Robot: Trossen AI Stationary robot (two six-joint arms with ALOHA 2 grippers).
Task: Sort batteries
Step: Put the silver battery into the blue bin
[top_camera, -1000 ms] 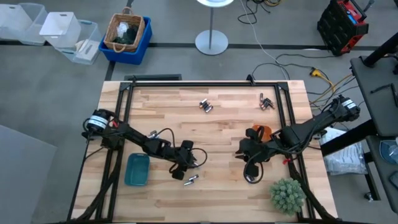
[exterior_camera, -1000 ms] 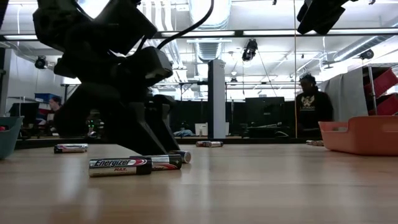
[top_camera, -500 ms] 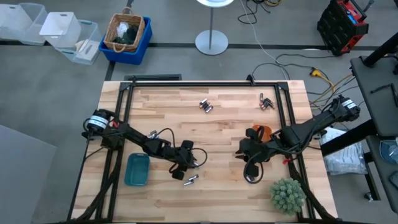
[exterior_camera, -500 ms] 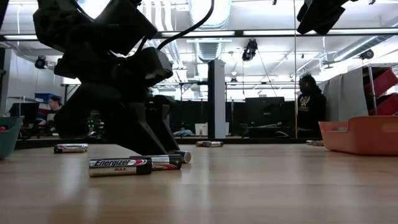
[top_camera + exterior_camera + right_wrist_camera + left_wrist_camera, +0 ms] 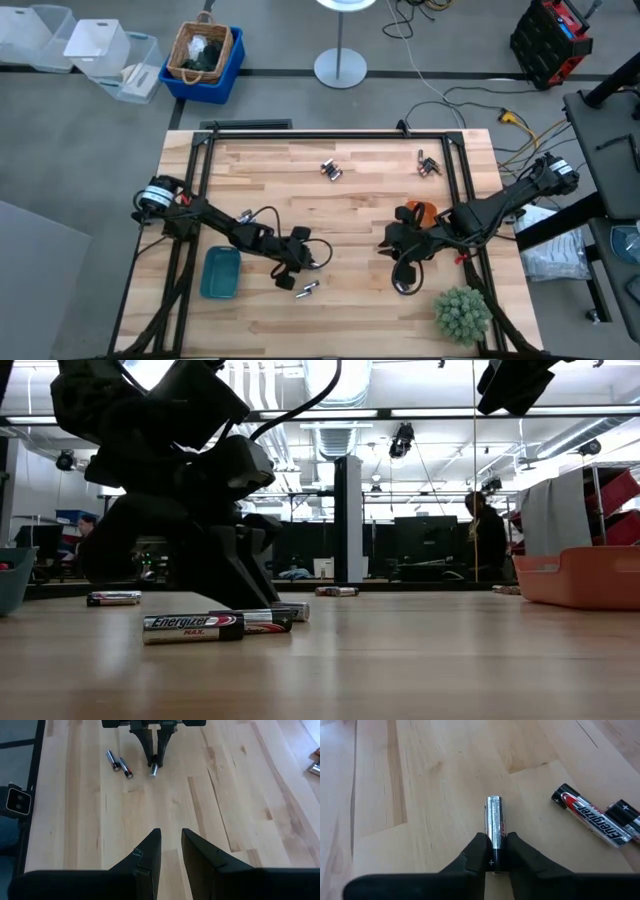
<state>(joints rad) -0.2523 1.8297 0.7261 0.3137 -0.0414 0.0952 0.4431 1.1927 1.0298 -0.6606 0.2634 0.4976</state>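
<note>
Overhead view: wooden counter (image 5: 360,190) with two dark arms reaching inward. Left hand (image 5: 318,256) low near the front middle, just beside a loose pair of batteries (image 5: 306,289); teal tray (image 5: 220,273) close by on the left. Right hand (image 5: 388,246) parked near an orange tray (image 5: 422,213). Two more battery clusters (image 5: 331,171) and (image 5: 429,163) lying far back, well apart from both hands.

Table-level view: dark bulk of the left arm (image 5: 170,470) down at the counter, two batteries lying side-on in front, the nearer one (image 5: 192,627) black with a silver band and printed lettering. Orange tray at the right edge; a person standing far behind in the room.

Left wrist view: left hand closed on a single battery (image 5: 494,832), silver body, dark end with a plus mark between the fingers (image 5: 475,852), lying flat on the wood. Loose pair alongside, black, red and silver.

Right wrist view: right hand (image 5: 169,849) empty, fingers slightly apart, facing the left hand across bare wood.

Likely step: pickup of one battery. Next move probably a lift and carry to a tray, calling for a firm pinch on a smooth round body prone to slipping.
</note>
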